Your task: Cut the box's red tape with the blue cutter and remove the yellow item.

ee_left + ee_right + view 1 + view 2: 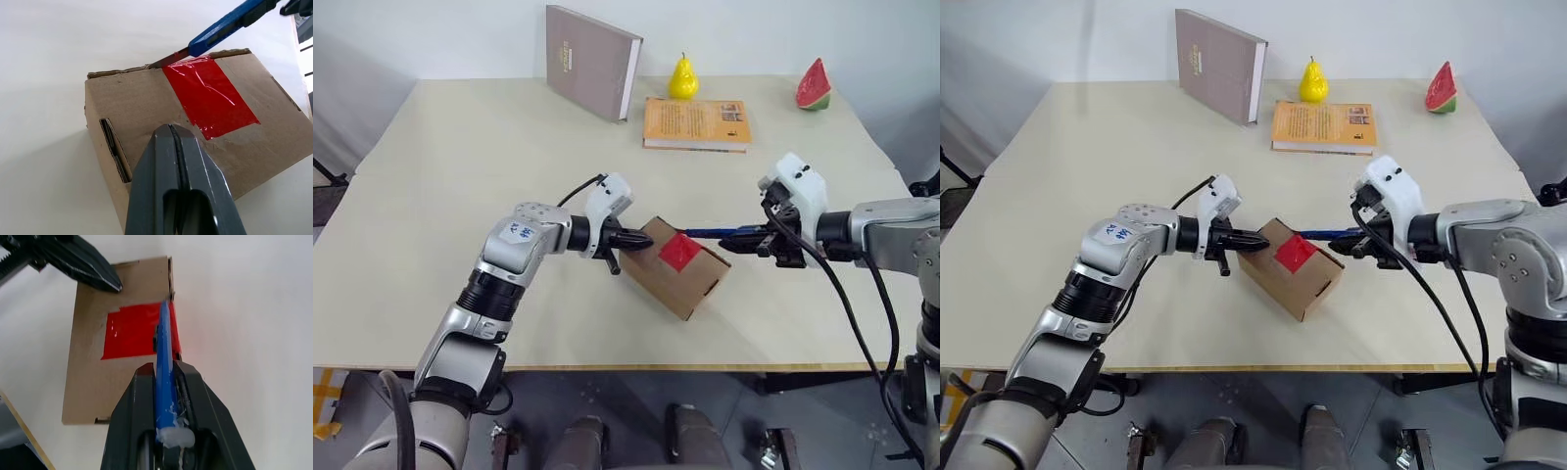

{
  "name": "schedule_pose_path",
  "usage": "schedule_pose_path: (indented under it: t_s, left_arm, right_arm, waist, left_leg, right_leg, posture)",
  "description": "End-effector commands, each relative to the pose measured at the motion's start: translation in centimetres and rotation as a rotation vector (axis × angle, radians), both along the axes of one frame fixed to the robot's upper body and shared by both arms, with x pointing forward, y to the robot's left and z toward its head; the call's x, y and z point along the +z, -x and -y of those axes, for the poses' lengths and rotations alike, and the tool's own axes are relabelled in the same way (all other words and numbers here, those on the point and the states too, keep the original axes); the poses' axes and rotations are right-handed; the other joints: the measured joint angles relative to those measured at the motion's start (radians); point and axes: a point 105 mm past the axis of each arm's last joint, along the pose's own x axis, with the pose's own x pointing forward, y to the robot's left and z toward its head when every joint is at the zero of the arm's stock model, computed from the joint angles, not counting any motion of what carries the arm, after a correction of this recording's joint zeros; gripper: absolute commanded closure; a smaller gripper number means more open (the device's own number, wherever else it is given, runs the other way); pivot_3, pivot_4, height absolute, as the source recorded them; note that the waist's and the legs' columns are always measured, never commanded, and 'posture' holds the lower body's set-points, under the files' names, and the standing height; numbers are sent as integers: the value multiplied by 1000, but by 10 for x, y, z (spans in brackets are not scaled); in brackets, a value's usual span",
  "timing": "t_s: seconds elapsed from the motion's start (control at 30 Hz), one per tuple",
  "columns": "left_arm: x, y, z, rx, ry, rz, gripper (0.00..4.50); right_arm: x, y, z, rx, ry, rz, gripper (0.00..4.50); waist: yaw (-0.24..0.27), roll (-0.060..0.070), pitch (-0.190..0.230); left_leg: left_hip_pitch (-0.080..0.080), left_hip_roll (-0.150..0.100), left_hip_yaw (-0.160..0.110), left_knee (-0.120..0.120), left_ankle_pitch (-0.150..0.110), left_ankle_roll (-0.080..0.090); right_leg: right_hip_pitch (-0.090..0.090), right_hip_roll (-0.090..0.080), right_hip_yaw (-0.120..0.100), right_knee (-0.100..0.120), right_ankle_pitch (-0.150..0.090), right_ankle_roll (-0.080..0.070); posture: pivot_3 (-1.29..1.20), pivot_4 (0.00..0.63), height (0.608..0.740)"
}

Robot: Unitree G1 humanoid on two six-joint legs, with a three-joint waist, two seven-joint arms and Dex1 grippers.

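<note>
the right gripper (164,377) has its two black fingers (129,416) clamped on the blue cutter (164,352), which runs out between them toward the box (677,266); the cutter's metal tip meets the far top edge of the carton just where the red tape (209,96) reaches that edge; the left gripper (171,134) has its fingers (152,181) pressed flat together with nothing between them, the tips resting against the top face of the box near its left end, just beside the tape but not on it; the box sits tilted on the pale table (460,176), near its front edge, between the two grippers, its flaps closed and the red patch across the top seam; whether the blade has parted the tape i cannot tell; well behind, a grey-brown book (591,61) stands upright, an orange book (696,122) lies flat beside it, a yellow pear (682,78) stands just behind the orange book, and a watermelon slice (813,85) sits toward the far right corner.
</note>
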Motion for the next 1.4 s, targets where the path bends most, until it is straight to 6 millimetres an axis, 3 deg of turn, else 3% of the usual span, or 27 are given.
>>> schedule_pose_path:
  t_s: [0.03, 0.6, 1.03, 1.4]
  left_arm:
    - [-18, -3, -5, 46, -74, -34, 4500]
    - [-21, -7, -7, 80, -74, -33, 4500]
    - [-20, -5, -1, 69, -59, -30, 4500]
    - [-19, -4, -2, 64, -51, -22, 4500]
  right_arm:
    - [-1, 11, 1, 37, 22, -25, 4347]
    - [2, 28, 19, 65, 102, -70, 4347]
    - [-3, 3, 5, 53, 51, -15, 4347]
    - [24, -5, 3, 65, -12, 79, 4347]
  waist:
    - [2, 0, 0]
    - [9, -1, 0]
    - [8, -2, -1]
    - [9, -2, -1]
  left_leg:
    - [0, 0, 0, 0, 0, 0]
    - [2, 0, 4, 0, 0, 1]
    - [3, 0, 6, 0, 0, 1]
    - [3, 0, 6, 0, 0, 1]
  right_leg:
    - [0, 0, 0, 0, 0, 0]
    - [0, 0, 2, -1, 0, 0]
    - [0, 0, 3, -1, 0, 0]
    - [0, 0, 3, -1, 0, 0]
  posture:
    - [0, 150, 740]
    - [0, 150, 740]
    - [0, 150, 740]
    - [0, 150, 740]
